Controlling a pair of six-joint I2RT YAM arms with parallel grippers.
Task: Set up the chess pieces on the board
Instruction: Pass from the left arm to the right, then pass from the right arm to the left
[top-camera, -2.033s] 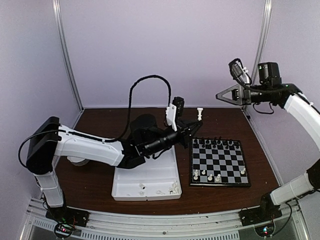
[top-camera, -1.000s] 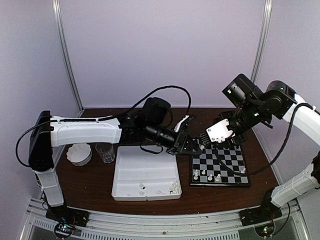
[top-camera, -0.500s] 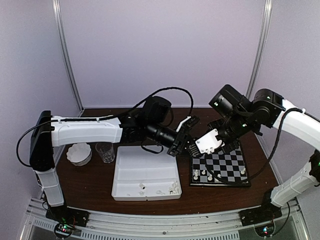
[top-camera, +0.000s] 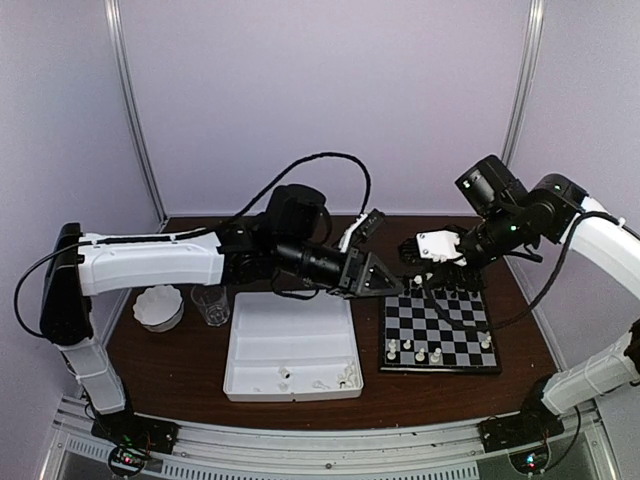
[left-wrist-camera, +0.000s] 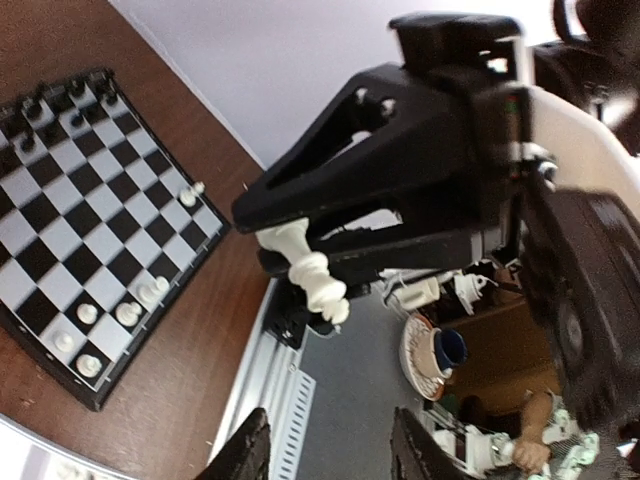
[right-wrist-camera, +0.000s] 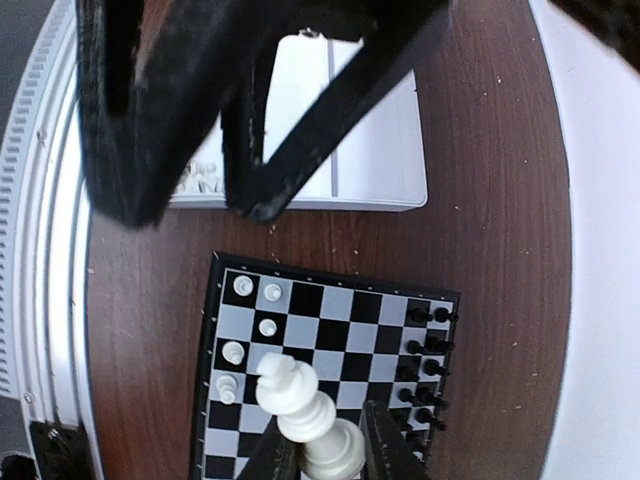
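Just handed piece (right-wrist-camera: 303, 418) from left jaws, now open, to right jaws, now gripping it; handing it back to left jaws next.

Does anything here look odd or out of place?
Nothing spilled or broken. One oddity: a white plastic chess piece hangs in mid-air, pinched by its base in the right gripper, near the open left gripper, not on the black-and-grey checked board.

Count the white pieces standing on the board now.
6 white pieces: three on the board's near edge row by the left corner, two right behind them, one alone near the right corner. Others may be hidden on covered squares.
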